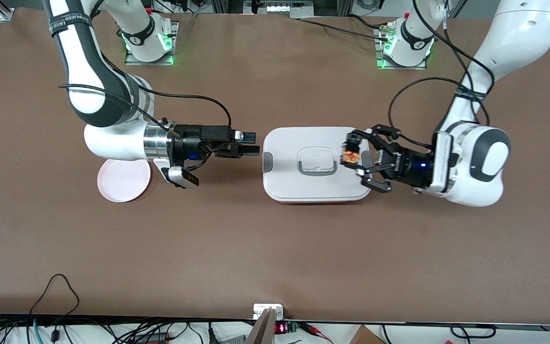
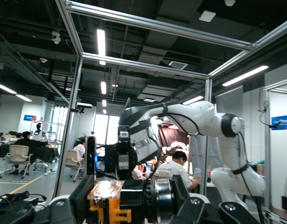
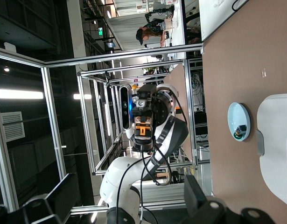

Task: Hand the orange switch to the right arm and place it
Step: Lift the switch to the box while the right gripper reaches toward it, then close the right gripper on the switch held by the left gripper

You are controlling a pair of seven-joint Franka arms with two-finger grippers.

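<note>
White lidded container (image 1: pixel 313 191) sits mid-table; over its edge the left gripper (image 1: pixel 355 158) clamps the orange switch (image 1: pixel 350 156). Facing it, the right gripper (image 1: pixel 251 144) hovers, fingers apparently spread, near a pink plate (image 1: pixel 123 184).

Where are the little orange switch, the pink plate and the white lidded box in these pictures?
orange switch (image 1: pixel 350 155): front view, on its orange body, held in the left tool.
pink plate (image 1: pixel 123 184): front view, on its bare face, under the right arm.
white lidded box (image 1: pixel 284 184): front view, on the lid's flat part, nearer the camera.
</note>
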